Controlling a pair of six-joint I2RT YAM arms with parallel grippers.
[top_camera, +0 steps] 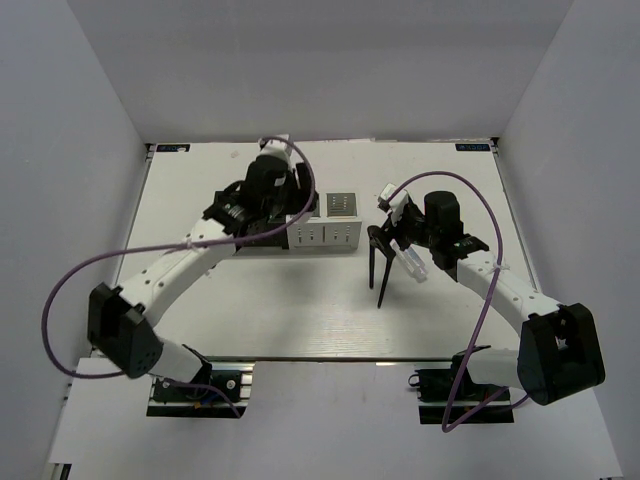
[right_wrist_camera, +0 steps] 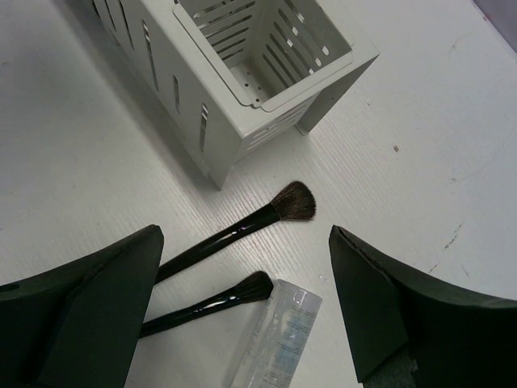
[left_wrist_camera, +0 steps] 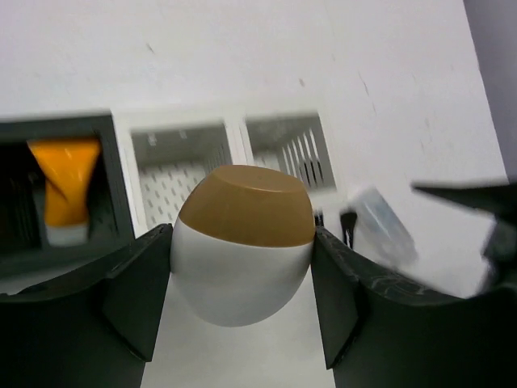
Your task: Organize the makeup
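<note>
An orange tube (left_wrist_camera: pixel 65 190), soft-sided with its white cap at the lower end, sits in a compartment of the black organizer (left_wrist_camera: pixel 113 162), a matte box with slotted walls, at the far left of my left wrist view. Beside it run two square compartments of the grey-white organizer (left_wrist_camera: pixel 234 136), their plastic sides cut with narrow slits. My left gripper (left_wrist_camera: pixel 242 279) pinches the egg-shaped piece (left_wrist_camera: pixel 242 242) between its two flat dark pads. The piece has a smooth, glossy white body rounded at the bottom and a matte brown tip with a flattened top, and it is held in the air in front of those compartments. To its right, blurred on the white table (left_wrist_camera: pixel 388 97), lies the clear bottle (left_wrist_camera: pixel 384 230). Seen from above, my right gripper (top_camera: pixel 400 245) hangs over the table to the right of the organizers, well apart from my left arm. Its wrist camera shows the jaws spread wide and gripping nothing. Below them the two black brushes (right_wrist_camera: pixel 242 226) lie side by side, thin glossy handles ending in soft dark bristles, the upper head fuller and rounder, the lower one narrower. The clear bottle, a see-through cylinder with faint printing, lies just beside the lower brush; I cannot tell whether they touch. A corner of a slotted off-white box (right_wrist_camera: pixel 210 113) stands beyond the brush heads.
</note>
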